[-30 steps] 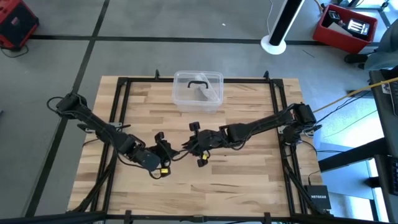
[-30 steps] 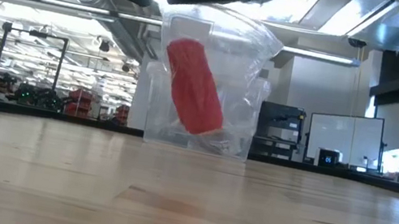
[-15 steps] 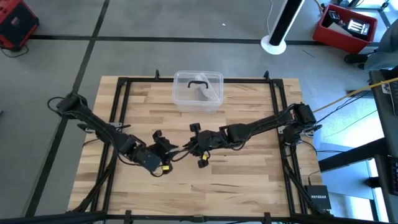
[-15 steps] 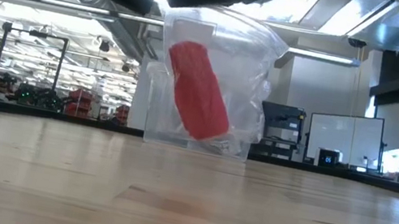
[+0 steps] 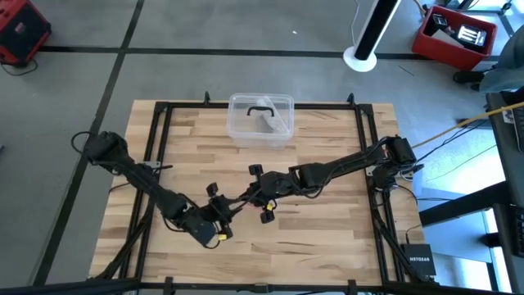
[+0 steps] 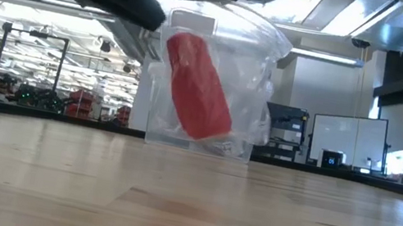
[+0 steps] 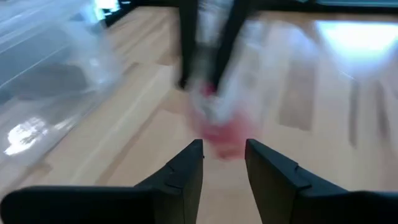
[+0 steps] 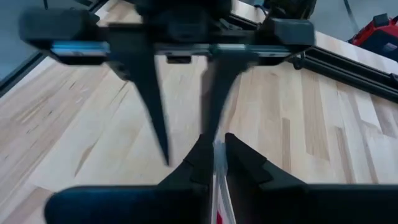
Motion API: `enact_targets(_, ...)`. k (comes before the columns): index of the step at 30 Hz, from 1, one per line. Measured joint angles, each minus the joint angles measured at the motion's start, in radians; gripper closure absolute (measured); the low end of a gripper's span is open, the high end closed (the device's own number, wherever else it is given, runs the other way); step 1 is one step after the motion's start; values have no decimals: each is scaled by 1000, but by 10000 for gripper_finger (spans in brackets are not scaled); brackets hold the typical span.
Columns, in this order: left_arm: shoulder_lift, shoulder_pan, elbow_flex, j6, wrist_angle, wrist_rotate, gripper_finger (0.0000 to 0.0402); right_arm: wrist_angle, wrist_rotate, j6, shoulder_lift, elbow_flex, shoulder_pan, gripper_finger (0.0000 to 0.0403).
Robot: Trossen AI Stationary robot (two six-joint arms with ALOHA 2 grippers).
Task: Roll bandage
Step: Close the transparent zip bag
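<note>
Table (image 5: 327, 246) of pale wood carries the clear plastic box (image 5: 260, 120) at its far edge, well apart from where both arms meet near the middle. The right gripper (image 8: 214, 142) is pinched almost closed on the thin top edge of a clear plastic bag (image 6: 257, 73), which hangs from it above the wood. The left gripper (image 7: 222, 146) sits just beside it with its fingers a moderate way apart and nothing between them.

Inside the hanging bag is the bandage (image 6: 196, 85), a compact red roll, tilted and clear of the table. The rolling itself looks finished: no loose strip or trailing tail shows in any view. What seems next is for the left gripper to close again at the bag's top, while the right one still holds it up. Whether the bag is sealed cannot be told.
</note>
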Motion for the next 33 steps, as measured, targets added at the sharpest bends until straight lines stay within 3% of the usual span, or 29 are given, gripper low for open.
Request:
enact_targets(3, -25, -28, 0, 24, -20, -3, 288, 2, 0, 0, 0, 0, 0, 373)
enact_targets(7, -61, -77, -15, -4, -55, -144, 288, 3, -1, 0, 0, 0, 0, 372)
enact_targets(11, -66, -86, -128, -70, 62, -194, 288, 9, -1, 0, 0, 0, 0, 372)
enact_targets(13, -66, -72, -172, -46, 187, -180, 288, 12, -4, 0, 0, 0, 0, 372)
enact_targets(17, -67, -33, -234, 151, 491, -94, 288, 12, -14, 0, 0, 0, 0, 372)
enact_targets(21, -68, 14, -273, 270, 660, 14, 288, 13, -14, 0, 0, 0, 0, 372)
enact_targets(29, -68, 64, -285, 362, 736, 51, 288, 14, -13, 0, 0, 0, 1, 372)
enact_targets(33, -68, 54, -285, 351, 693, 49, 288, 12, -13, 0, 0, 0, 1, 372)
